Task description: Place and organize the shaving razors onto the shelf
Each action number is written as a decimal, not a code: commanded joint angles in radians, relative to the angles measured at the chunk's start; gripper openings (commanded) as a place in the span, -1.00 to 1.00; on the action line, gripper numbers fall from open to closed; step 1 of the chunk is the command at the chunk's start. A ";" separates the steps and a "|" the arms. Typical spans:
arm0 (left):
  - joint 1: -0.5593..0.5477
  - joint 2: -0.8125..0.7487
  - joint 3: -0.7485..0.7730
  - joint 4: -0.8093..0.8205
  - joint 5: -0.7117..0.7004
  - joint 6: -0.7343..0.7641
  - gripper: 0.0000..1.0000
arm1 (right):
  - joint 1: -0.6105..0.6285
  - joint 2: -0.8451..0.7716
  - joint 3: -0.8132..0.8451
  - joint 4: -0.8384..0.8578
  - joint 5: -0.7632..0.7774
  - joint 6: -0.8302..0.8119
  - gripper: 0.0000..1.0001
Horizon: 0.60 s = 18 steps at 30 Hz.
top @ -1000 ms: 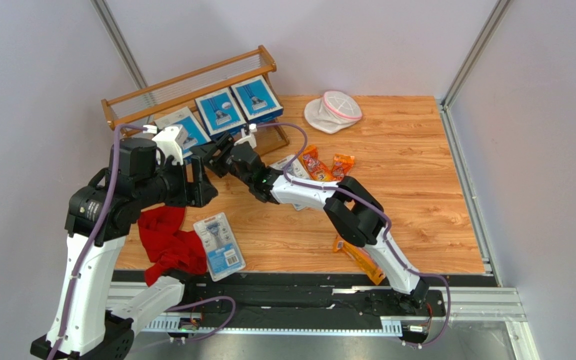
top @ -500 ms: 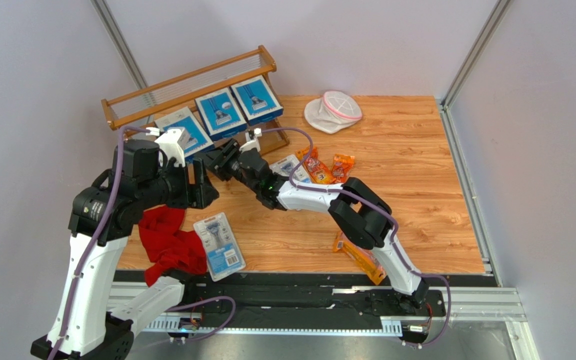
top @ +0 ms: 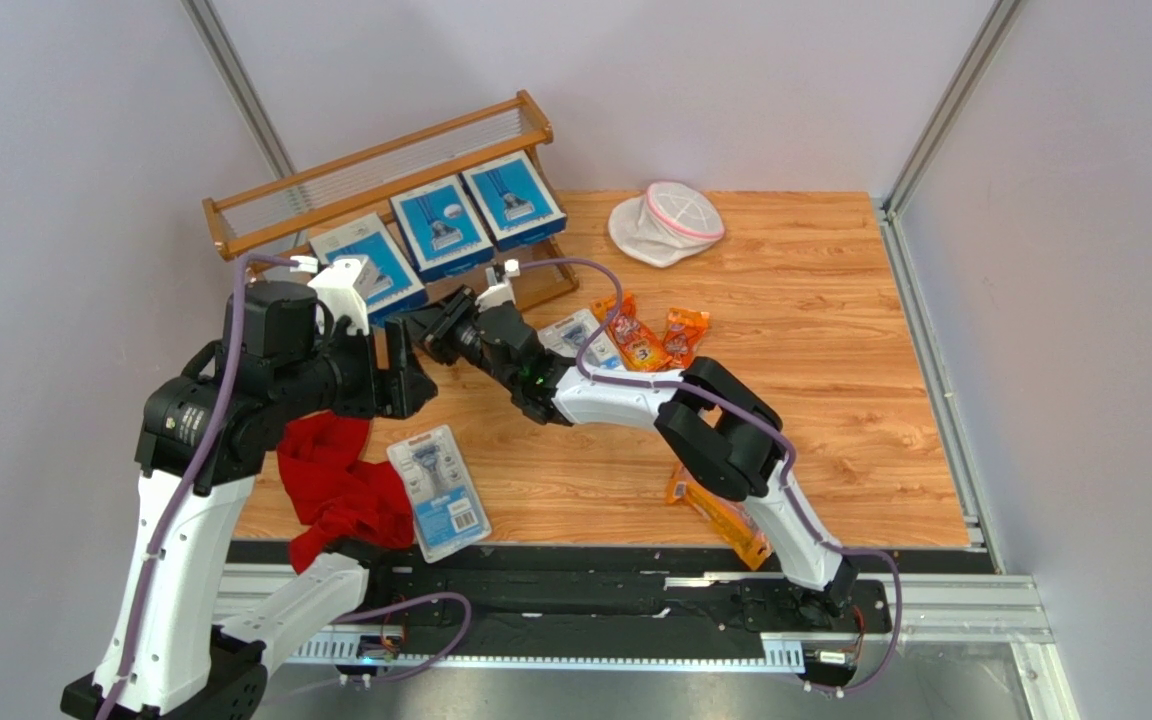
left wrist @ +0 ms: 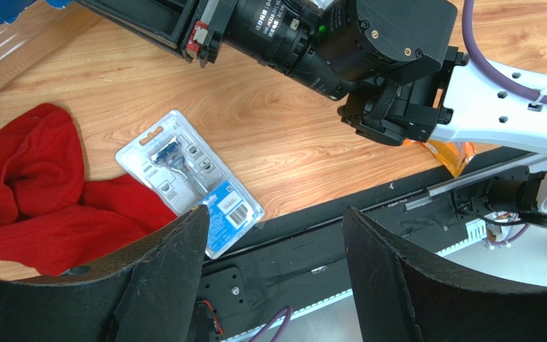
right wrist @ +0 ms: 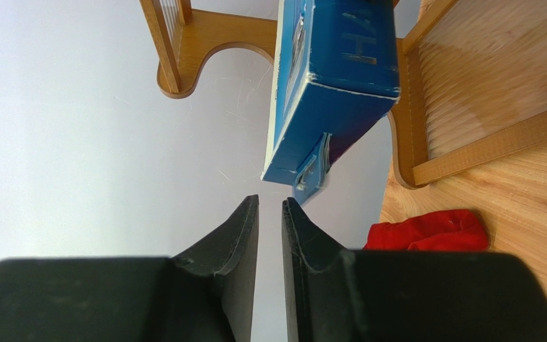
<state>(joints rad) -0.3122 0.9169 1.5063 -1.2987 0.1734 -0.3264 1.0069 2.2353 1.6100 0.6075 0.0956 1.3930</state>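
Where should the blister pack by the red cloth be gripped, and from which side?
Take the blister pack from above, probably, jaws across its narrow width at the far, clear-plastic end. It lies flat, and the red cloth crowds its near label end.

White-and-black arms (top: 184,525), purple cables (left wrist: 467,14).

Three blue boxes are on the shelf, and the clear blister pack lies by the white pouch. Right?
No: the blister pack lies beside the red cloth, far from the white pouch, as the top external view shows. The rest holds.
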 commanded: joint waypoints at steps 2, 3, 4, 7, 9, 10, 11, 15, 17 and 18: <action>0.005 -0.004 0.026 0.001 -0.008 0.027 0.55 | 0.010 0.017 0.048 0.061 0.007 0.011 -0.60; 0.005 -0.003 0.029 -0.001 -0.009 0.030 0.54 | 0.010 0.029 0.056 0.060 0.007 0.011 -0.61; 0.005 -0.004 0.031 -0.004 -0.009 0.030 0.54 | 0.010 0.035 0.062 0.057 0.007 0.011 -0.61; 0.005 -0.006 0.034 -0.007 -0.012 0.033 0.54 | 0.010 0.056 0.088 0.048 0.010 0.011 -0.61; 0.005 -0.006 0.034 -0.008 -0.015 0.035 0.54 | 0.010 0.064 0.106 0.038 0.016 0.009 -0.61; 0.005 -0.004 0.034 -0.008 -0.017 0.035 0.54 | 0.010 0.075 0.117 0.034 0.018 0.009 -0.61; 0.005 -0.006 0.034 -0.008 -0.017 0.036 0.54 | 0.010 0.081 0.129 0.019 0.019 0.008 -0.61; 0.005 -0.007 0.035 -0.013 -0.022 0.041 0.54 | 0.007 0.121 0.201 -0.015 0.018 0.003 -0.61; 0.005 -0.007 0.035 -0.014 -0.025 0.041 0.54 | 0.004 0.142 0.246 -0.037 0.016 0.003 -0.61; 0.005 -0.007 0.035 -0.016 -0.026 0.043 0.54 | 0.002 0.148 0.258 -0.040 0.018 0.003 -0.61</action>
<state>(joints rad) -0.3122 0.9169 1.5082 -1.3113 0.1562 -0.3084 1.0111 2.3505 1.7794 0.5774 0.0963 1.3987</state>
